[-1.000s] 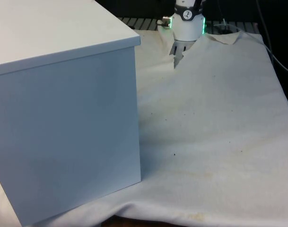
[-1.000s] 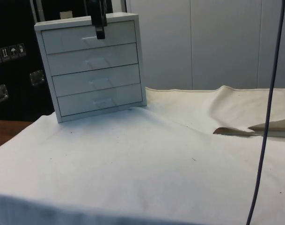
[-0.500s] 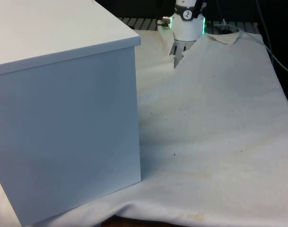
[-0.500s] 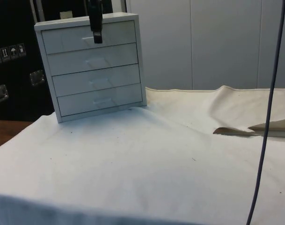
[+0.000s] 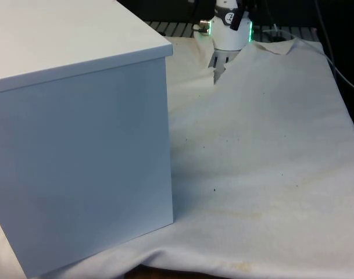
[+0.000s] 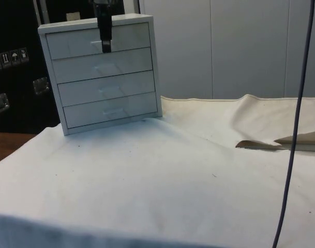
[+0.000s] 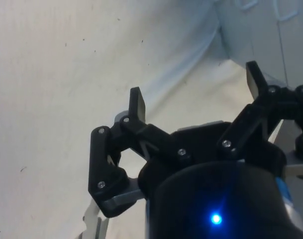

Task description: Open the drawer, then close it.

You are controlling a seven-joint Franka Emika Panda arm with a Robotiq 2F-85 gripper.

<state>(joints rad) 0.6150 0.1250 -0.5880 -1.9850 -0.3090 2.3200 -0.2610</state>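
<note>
Lowered, open jaws (image 6: pixel 105 46) front top drawer (image 6: pixel 74 44).

Even, diffuse overhead light, soft shadow on the cloth (image 5: pixel 252 151) beside the chest of drawers (image 5: pixel 78 133), dim black background, wrist view slightly bluish, gripper body blurred

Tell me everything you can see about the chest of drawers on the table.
The chest of drawers is a small white box, smooth like painted wood, standing upright on the white cloth. In the side view it shows four stacked drawers, all shut, each with a pale handle in the middle. The front view shows its plain side and flat top. The open gripper hangs in front of the top drawer, by its handle.
</note>
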